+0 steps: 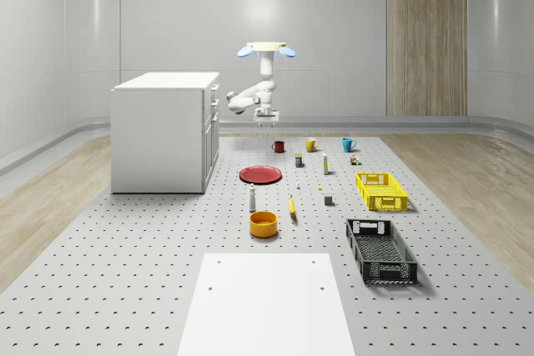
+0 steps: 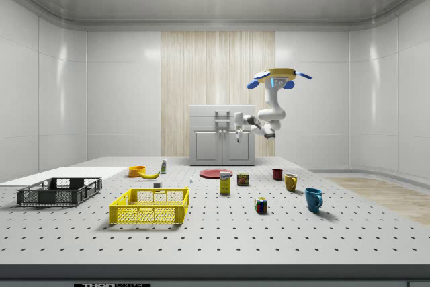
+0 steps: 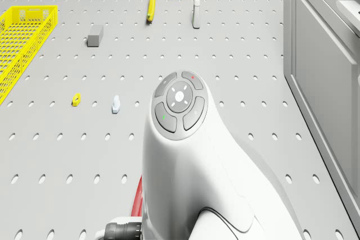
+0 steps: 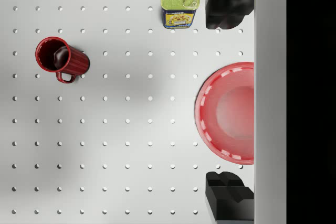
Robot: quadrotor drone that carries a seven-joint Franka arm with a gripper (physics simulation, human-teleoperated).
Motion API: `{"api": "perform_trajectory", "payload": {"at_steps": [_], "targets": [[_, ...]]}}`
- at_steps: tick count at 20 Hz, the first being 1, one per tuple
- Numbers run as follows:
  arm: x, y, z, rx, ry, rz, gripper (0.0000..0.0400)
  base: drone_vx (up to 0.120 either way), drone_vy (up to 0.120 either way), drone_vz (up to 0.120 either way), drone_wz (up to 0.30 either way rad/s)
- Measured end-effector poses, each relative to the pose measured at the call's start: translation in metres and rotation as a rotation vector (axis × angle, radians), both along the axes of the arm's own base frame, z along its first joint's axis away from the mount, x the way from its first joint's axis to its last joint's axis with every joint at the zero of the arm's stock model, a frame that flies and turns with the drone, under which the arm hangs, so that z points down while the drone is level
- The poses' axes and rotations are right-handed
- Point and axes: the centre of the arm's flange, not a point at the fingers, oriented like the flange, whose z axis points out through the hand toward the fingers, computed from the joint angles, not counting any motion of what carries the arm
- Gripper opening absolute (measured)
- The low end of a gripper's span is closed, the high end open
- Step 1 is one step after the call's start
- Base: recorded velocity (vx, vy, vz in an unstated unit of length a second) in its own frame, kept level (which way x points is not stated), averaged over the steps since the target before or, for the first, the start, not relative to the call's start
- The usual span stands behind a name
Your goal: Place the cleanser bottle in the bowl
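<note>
My claw (image 1: 267,120) hangs high above the far end of the surface (image 2: 222,233), near the white drawer cabinet (image 1: 163,131); its two dark fingertips (image 4: 228,195) stand wide apart with nothing between them. Directly below it I see one round red plate (image 4: 228,111), one red mug (image 4: 58,59) and one green-topped tin can (image 4: 179,7). The drone (image 1: 265,49) hovers just above, over that same end. Further out stands the one slim white cleanser bottle (image 1: 252,198), upright, just beside the single round orange bowl (image 1: 263,223) but apart from it. I count one yellow banana (image 1: 292,207), three mugs in all, and two mesh crates, one yellow (image 1: 380,190) and one black (image 1: 380,250). The surface is grey perforated board in a pale-panelled room.
</note>
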Motion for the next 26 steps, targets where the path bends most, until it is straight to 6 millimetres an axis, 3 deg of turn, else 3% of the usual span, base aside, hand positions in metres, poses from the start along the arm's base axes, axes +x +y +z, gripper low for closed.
{"api": "perform_trajectory", "payload": {"at_steps": [26], "targets": [[0.0000,-0.0001,-0.0001,-0.002,0.000,0.000,0.0400,0.120,-0.008,-0.003,0.000]]}}
